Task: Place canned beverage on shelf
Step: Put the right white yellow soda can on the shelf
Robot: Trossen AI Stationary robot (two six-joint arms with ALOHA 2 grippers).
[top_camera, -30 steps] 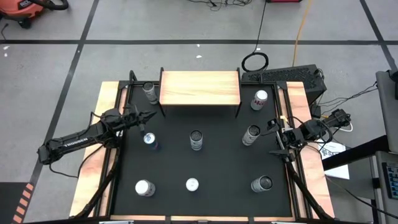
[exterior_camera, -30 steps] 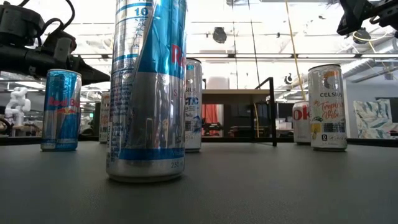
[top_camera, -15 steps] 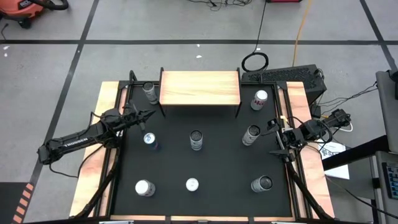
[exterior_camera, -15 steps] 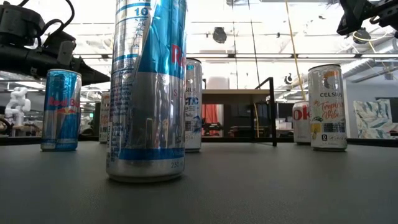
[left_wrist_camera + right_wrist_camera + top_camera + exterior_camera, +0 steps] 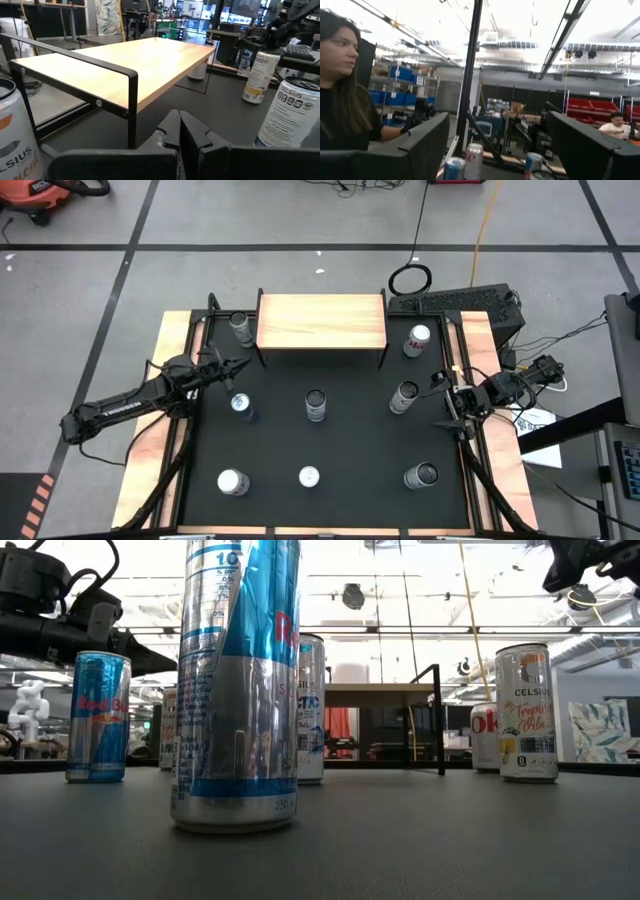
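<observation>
Shelf: the pale wood shelf on thin black legs (image 5: 321, 321) sits at the far middle, nothing on it | Left gripper (image 5: 238, 366): pinched tight, empty, near the left edge | Right gripper (image 5: 441, 402): fingers wide apart, empty, just right of the tall silver can (image 5: 403, 396) | Tip: slide both fingers around that can's middle, keep it upright, squeeze softly, lift.

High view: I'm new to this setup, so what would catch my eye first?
The pale wood shelf at the black mat's far edge stands bare, while eight cans stand scattered on the mat, one at its middle. The left gripper, shut, hovers near the shelf's left end; the right gripper, open, waits at the mat's right edge.
</observation>
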